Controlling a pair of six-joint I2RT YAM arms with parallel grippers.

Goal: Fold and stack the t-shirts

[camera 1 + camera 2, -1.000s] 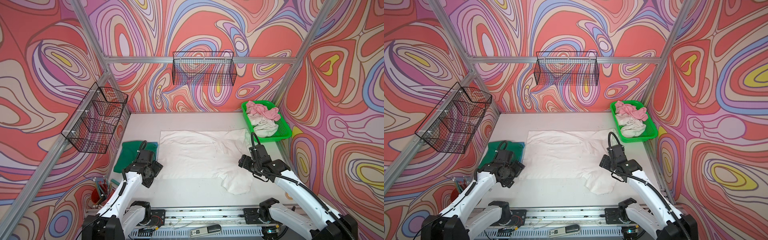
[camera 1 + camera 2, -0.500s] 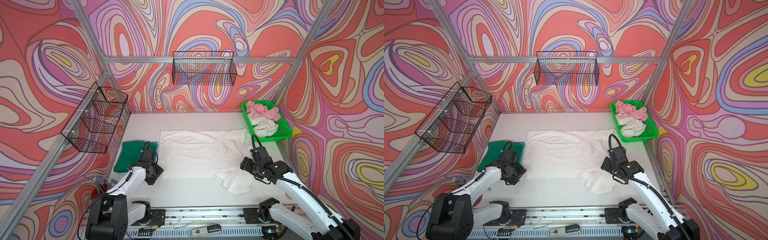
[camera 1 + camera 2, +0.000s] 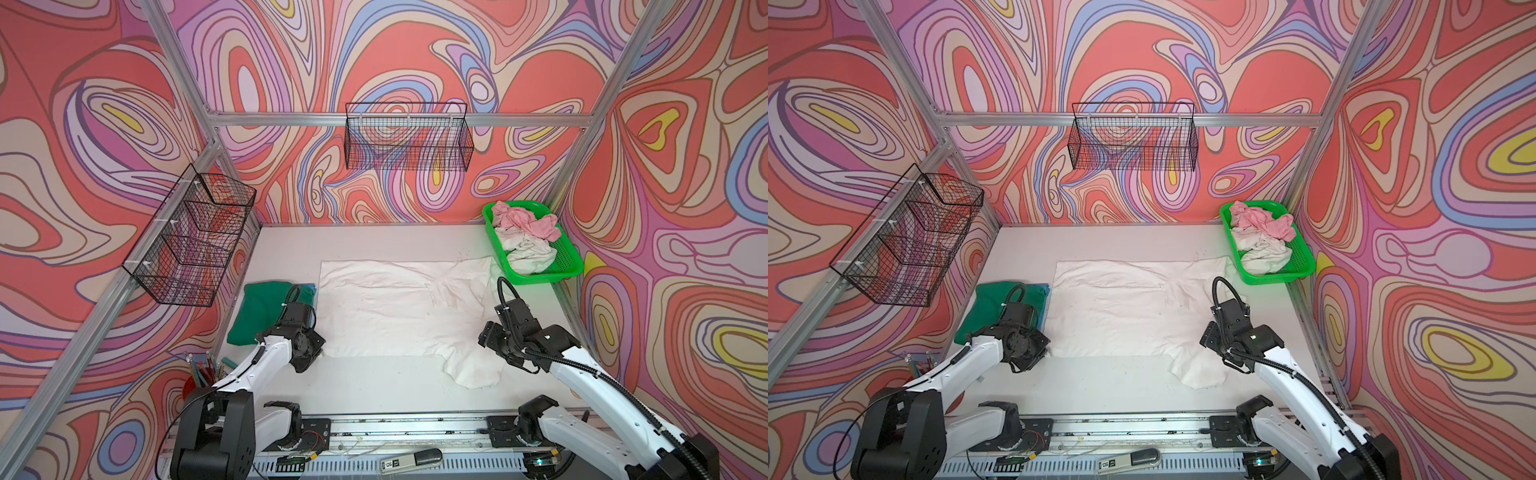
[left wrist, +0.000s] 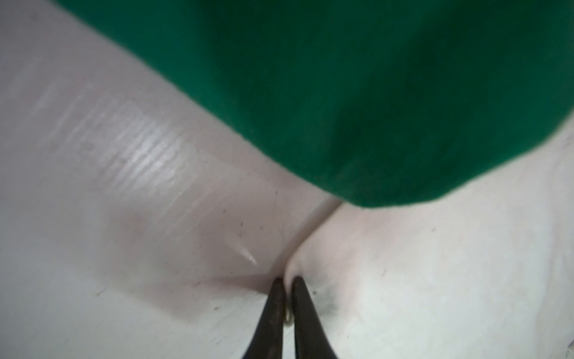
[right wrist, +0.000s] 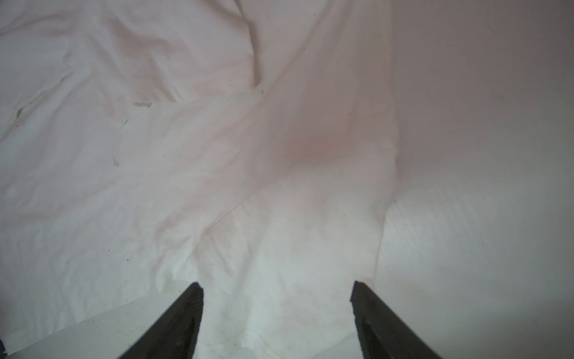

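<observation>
Tabletop (image 3: pixel 374 241) bears white t-shirt (image 3: pixel 386 307) lengthwise sideways, sleeves rightward; left fingers (image 4: pixel 273 310) pinch its corner, right fingers (image 5: pixel 174 326) open.

Both top views look down from high in front, table (image 3: pixel 374 245) in the frame's lower middle, back wall (image 3: pixel 291 187) above, sharing nearly everything. Both wrist cameras sit close over the white t-shirt (image 5: pixel 124 186); the left also catches the dark green t-shirt (image 4: pixel 341 93).

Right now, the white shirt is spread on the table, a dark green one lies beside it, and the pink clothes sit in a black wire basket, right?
Not quite. Both top views show the pink clothes in the bright green plastic basket, not a wire one. The white shirt is spread on the table, the dark green shirt beside it.
</observation>
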